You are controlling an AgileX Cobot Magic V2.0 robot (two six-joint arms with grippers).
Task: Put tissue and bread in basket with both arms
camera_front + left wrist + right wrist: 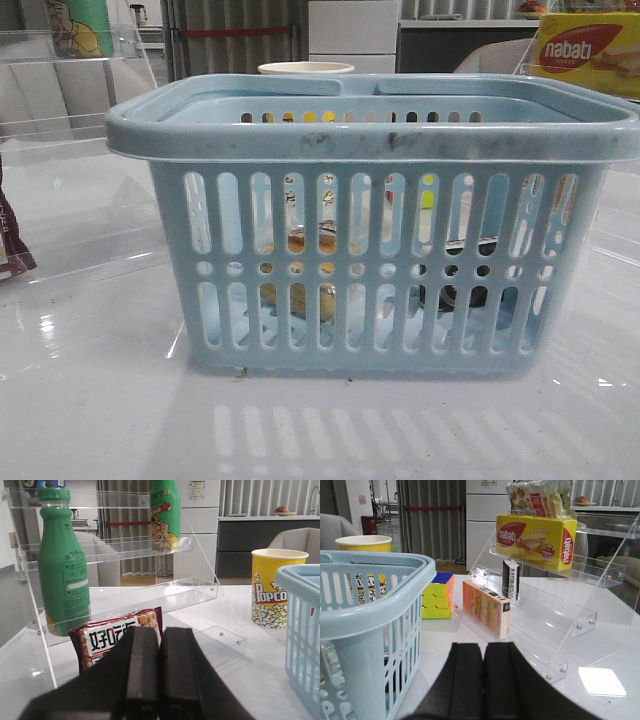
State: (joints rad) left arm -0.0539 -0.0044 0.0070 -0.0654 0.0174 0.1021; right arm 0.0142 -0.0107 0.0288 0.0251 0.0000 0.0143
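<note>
Both task items appear to lie already inside the basket (pixel 375 225): through the slotted front wall a golden-brown, glossy lump, probably the bread (pixel 310 243), shows on the left half, and a dark low shape, probably the tissue (pixel 462 293), on the right half near the floor; the slots hide most of both, so their long axes cannot be read. Neither arm is over the basket. The left gripper (pixel 159 675) has its flat black pads pressed together on nothing, with the basket off to one side at the edge of its view and a snack packet (pixel 116 636) just ahead. The right gripper (pixel 483 682) is likewise closed and empty, the basket's thick rim beside it. So the basket sits between the two arms, nearer the right one, and I judge the task essentially done. The basket is stiff pale-blue plastic with a smudged rim, vertical slots and round holes, on a shiny white table (pixel 90 400).
</note>
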